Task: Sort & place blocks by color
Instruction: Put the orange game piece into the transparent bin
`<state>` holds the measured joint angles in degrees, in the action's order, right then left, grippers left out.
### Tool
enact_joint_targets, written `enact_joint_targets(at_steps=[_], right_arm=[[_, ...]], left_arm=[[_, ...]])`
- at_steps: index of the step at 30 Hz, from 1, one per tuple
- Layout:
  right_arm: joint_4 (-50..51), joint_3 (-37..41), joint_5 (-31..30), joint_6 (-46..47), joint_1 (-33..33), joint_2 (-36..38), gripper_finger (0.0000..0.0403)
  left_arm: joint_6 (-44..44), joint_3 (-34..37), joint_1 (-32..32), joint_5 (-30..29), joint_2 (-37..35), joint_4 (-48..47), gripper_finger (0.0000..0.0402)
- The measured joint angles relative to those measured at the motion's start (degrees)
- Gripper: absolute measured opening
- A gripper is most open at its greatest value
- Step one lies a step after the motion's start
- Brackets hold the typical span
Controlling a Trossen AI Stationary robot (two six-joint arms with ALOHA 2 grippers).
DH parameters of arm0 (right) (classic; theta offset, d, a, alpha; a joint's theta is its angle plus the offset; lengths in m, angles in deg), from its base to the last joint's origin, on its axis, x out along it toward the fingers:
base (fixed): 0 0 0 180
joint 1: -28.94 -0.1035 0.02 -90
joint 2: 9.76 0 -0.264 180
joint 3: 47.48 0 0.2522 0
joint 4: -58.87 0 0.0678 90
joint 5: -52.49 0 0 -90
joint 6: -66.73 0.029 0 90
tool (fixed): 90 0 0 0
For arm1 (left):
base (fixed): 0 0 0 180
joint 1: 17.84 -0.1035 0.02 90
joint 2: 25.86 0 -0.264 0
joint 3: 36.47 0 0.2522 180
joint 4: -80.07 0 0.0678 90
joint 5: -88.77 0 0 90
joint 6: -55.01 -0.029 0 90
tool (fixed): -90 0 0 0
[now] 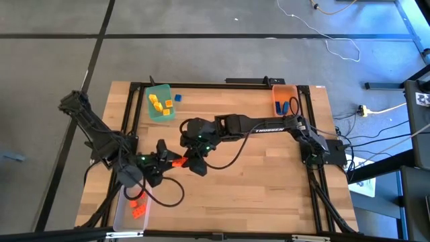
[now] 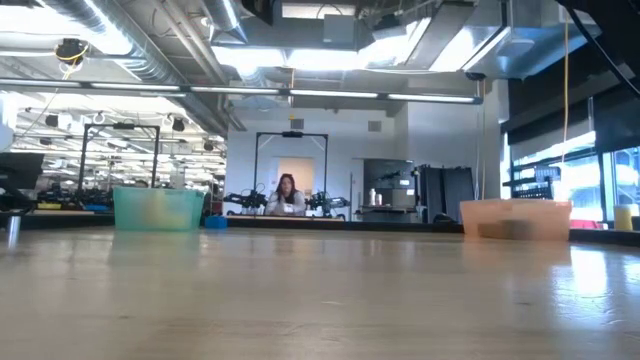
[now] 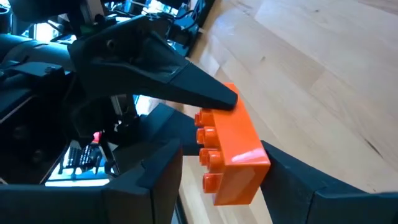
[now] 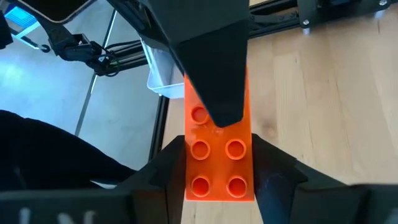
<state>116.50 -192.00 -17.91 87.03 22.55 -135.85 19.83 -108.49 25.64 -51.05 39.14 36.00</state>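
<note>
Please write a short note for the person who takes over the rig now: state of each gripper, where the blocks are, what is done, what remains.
Left gripper and right gripper meet mid-table, the right shut on an orange block, the left still closing around it; it looks like a handover.
Done: yellow blocks lie in the green bin, blue blocks in the orange bin, orange blocks in the clear bin.
Left: one blue block on the table beside the green bin, and the held orange block, probably for the clear bin.

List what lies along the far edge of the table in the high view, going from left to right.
Green bin holding yellow blocks → loose blue block on the wood beside it → orange bin with blue blocks inside.
</note>
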Motion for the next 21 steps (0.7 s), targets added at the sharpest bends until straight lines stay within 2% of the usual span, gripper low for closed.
enact_joint_targets(at_steps=[5,11,19,21], right_arm=[[0.3,0.0,0.0,0.0,0.0,0.0,0.014],[1.3,0.0,0.4,0.0,-0.1,0.0,0.014],[1.7,0.0,0.2,0.0,0.0,0.0,0.014],[1.7,0.0,0.1,0.0,0.0,0.0,0.0159]], left_arm=[[0.0,0.0,-1.7,3.0,1.5,0.1,0.0154],[-0.6,-0.1,-2.8,3.4,3.1,0.1,0.0082],[-1.4,-0.1,-3.0,3.5,3.2,0.0,0.0081],[-1.3,-0.1,-3.0,3.7,3.2,0.0,0.0081]])
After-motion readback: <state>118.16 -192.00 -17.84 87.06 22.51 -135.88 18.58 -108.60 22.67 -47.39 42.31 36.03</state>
